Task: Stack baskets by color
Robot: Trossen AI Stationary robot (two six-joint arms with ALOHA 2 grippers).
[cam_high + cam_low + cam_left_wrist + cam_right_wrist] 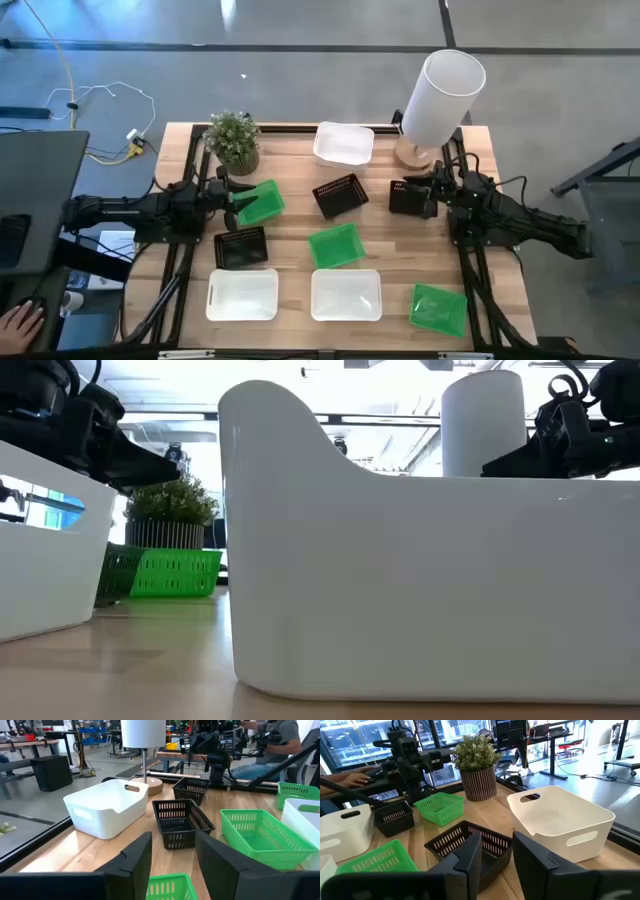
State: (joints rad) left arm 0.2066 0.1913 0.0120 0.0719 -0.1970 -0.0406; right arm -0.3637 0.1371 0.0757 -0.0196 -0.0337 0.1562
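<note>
Baskets lie unstacked across the worktop (290,225); I judge the sort barely begun. My left claw (232,205) hovers over a green basket (262,202), the right claw (425,196) a black basket (406,196). Next, I'd carry each onto its colour-mate.

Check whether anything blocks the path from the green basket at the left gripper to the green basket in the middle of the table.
Nothing visible does. The left gripper is at a green basket; bare wood lies between it and the middle green basket. The black baskets sit off that line.
</note>
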